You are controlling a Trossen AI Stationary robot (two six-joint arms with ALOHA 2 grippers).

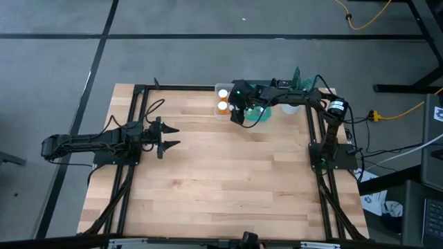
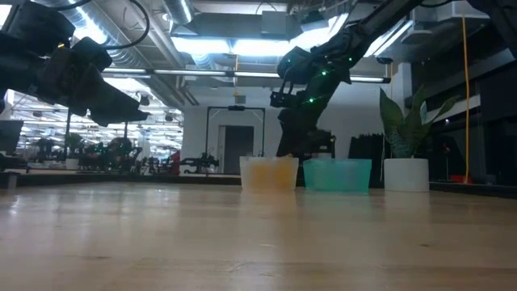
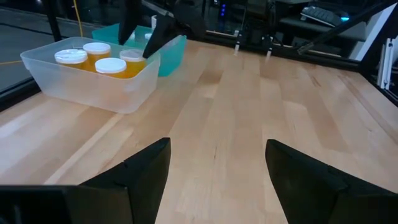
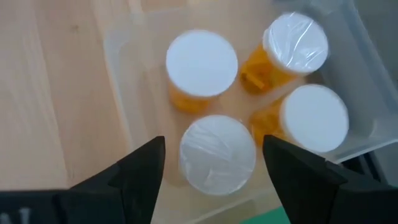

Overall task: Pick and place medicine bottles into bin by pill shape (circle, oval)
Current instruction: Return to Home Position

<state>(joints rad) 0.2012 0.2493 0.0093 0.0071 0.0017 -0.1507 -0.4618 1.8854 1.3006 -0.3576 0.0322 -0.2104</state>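
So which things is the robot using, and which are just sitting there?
Part of the job: four orange bottles, the clear bin holding them, the teal bin beside it, the right claw, open above them.

Just lying about: the white pot with a plant, the yellow cable on the floor. The left claw waits, open, at the table's left.

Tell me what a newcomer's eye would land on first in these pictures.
Four orange bottles with white caps stand together in the clear bin at the table's far edge. The right gripper hangs open just above them, holding nothing. The teal bin sits beside the clear one, and the left gripper waits open over the table's left side.
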